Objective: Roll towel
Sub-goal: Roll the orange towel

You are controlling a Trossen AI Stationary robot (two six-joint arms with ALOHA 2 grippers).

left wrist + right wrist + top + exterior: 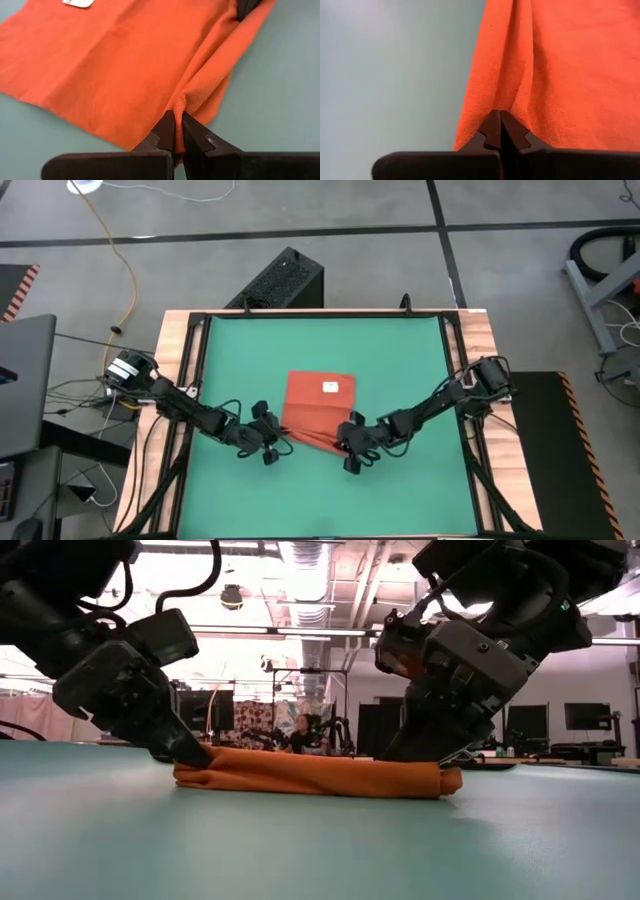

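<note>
The orange-red towel [318, 408] lies on the green mat [230, 360] with its white tag [330, 386] up. Its near edge is bunched into a low rolled ridge [310, 776] that rests on the mat. My left gripper [283, 436] is shut on the ridge's left end, and my right gripper [341, 444] is shut on its right end. In the low view the left gripper [188, 752] and the right gripper [432, 758] stand at the two ends of the ridge. The far part of the towel lies flat. My left gripper pinches a raised fold [183, 99] of the towel's near edge between its two fingers, close to the left corner. It comes slanting down from the table's left side. The fold rests on the mat and is creased, not taut. My right gripper pinches a raised fold [514, 100] at the towel's near edge between its two fingers, toward the right corner. It slants down from the table's right side. The cloth here lies on the mat in soft creases running away from the fingers.
A black frame and wooden strips [182, 350] border the mat on the left and right. A black box [285, 280] stands behind the table's far edge. Cables [120, 280] lie on the floor at the left. Bare mat lies all around the towel.
</note>
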